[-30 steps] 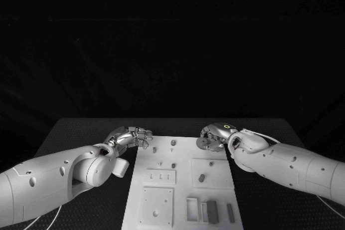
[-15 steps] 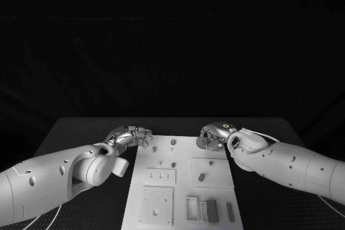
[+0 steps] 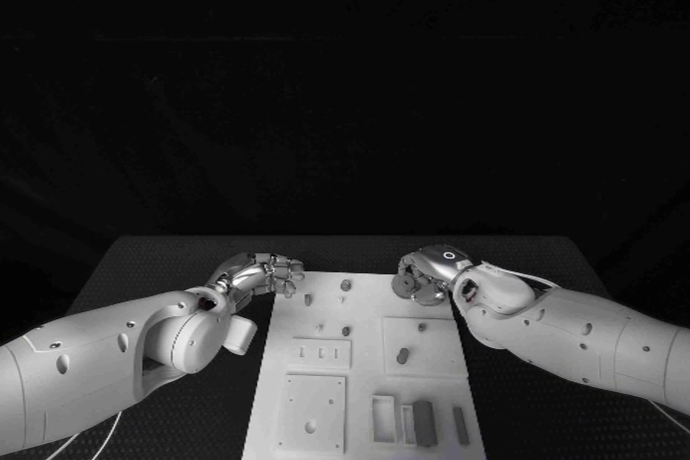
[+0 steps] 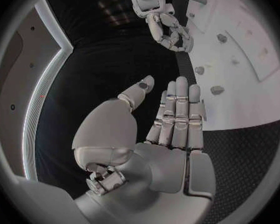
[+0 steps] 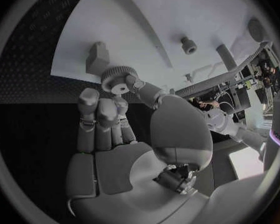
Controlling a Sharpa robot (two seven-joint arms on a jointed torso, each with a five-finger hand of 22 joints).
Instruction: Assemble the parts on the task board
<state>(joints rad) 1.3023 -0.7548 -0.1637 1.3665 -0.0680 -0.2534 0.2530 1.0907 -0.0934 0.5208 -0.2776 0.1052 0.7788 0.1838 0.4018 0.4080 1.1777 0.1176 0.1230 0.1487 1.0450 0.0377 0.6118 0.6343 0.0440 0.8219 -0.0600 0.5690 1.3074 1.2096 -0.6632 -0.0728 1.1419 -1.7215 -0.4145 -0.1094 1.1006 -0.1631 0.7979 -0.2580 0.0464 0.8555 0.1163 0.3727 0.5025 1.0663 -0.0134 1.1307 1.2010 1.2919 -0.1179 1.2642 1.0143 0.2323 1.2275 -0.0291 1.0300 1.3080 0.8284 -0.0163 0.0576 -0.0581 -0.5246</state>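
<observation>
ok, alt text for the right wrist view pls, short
The right hand pinches a small toothed gear between thumb and fingertips, at the edge of the white task board. Small grey parts stand on the board beyond it, including a blocky piece and a round peg.

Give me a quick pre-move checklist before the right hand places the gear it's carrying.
1. Gear held in the right hand: ok, pinched at the fingertips.
2. Right hand over the task board: ok, at its far right corner.
3. Left hand free: ok, fingers extended, nothing in them.
4. Left hand off the board: ok, beside its far left edge.
5. Target peg for the gear: cannot tell which one.
6. Other parts in the way: ok, a small peg stands apart from the gear.
</observation>
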